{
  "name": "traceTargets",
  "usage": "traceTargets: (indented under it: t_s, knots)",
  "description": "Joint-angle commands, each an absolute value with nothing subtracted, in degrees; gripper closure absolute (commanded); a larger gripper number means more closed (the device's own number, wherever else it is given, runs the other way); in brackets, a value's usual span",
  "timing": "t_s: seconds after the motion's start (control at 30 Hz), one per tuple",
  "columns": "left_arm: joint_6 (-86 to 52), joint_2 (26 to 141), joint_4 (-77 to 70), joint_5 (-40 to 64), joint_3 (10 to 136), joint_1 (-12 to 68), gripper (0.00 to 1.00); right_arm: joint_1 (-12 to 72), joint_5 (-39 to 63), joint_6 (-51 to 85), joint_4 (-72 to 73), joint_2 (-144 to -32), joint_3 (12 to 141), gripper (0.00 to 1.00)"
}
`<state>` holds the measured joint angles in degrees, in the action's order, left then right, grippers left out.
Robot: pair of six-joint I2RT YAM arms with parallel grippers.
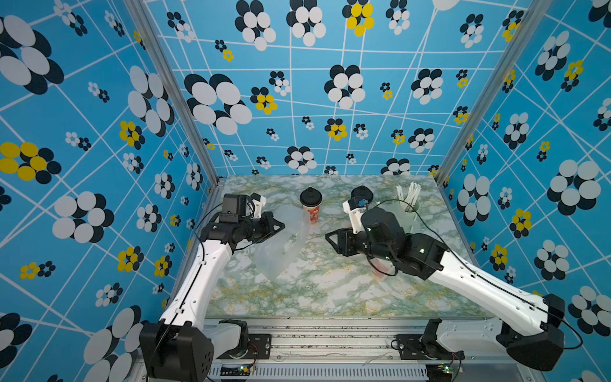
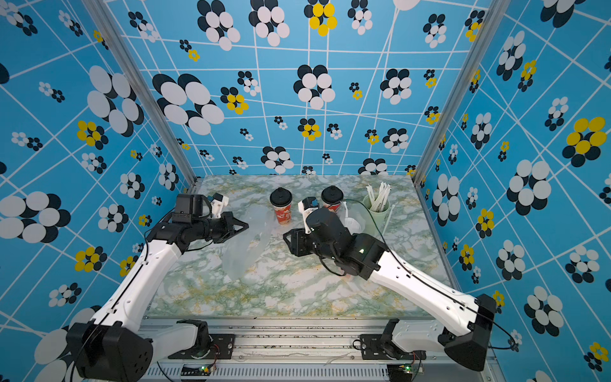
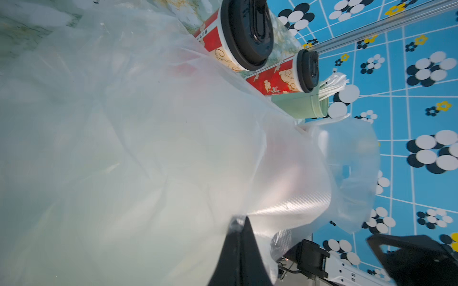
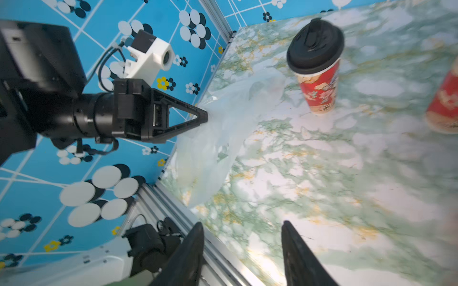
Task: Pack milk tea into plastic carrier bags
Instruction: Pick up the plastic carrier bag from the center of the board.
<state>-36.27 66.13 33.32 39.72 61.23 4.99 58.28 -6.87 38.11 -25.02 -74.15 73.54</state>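
My left gripper [image 1: 281,227] [image 3: 241,219] is shut on the upper edge of a thin whitish plastic carrier bag [image 1: 281,251] [image 2: 244,251]. The bag hangs from it down to the table and fills most of the left wrist view. Two red milk tea cups with black domed lids stand at the back: one [image 1: 311,205] [image 4: 317,74] just beyond the bag, the other [image 1: 362,193] [image 3: 285,76] partly hidden behind my right wrist. My right gripper [image 1: 328,236] [image 4: 241,224] is open and empty, above the table to the right of the bag. A second whitish bag [image 2: 355,221] is mostly hidden by my right arm.
A pale green cup of white straws [image 1: 410,205] [image 2: 377,210] stands at the back right. The marble-patterned table [image 1: 330,291] is walled in by blue flowered panels on three sides. A metal rail [image 1: 314,334] runs along its front edge.
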Motion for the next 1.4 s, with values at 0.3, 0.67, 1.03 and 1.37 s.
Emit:
traceTargets:
  t_s: [0.3,0.67,1.03,1.37]
  knots:
    - [-52.5,55.3,24.2,39.4,53.8,7.7,1.0,62.1,-8.2,53.0,-5.7,-88.8,73.3,0.24]
    - [-52.3,52.9,26.9,33.7,54.1,9.1,1.0,62.0,-4.9,54.7,-13.4,-87.0,72.3,0.89]
    - [-37.1,54.3,47.3,33.9,65.6,9.3,0.58,58.8,3.0,51.1,-31.5,-80.0,77.3,1.0]
    - [-20.1,60.7,66.8,22.9,80.4,24.3,0.21,57.7,10.2,48.7,-33.4,-83.0,81.2,1.0]
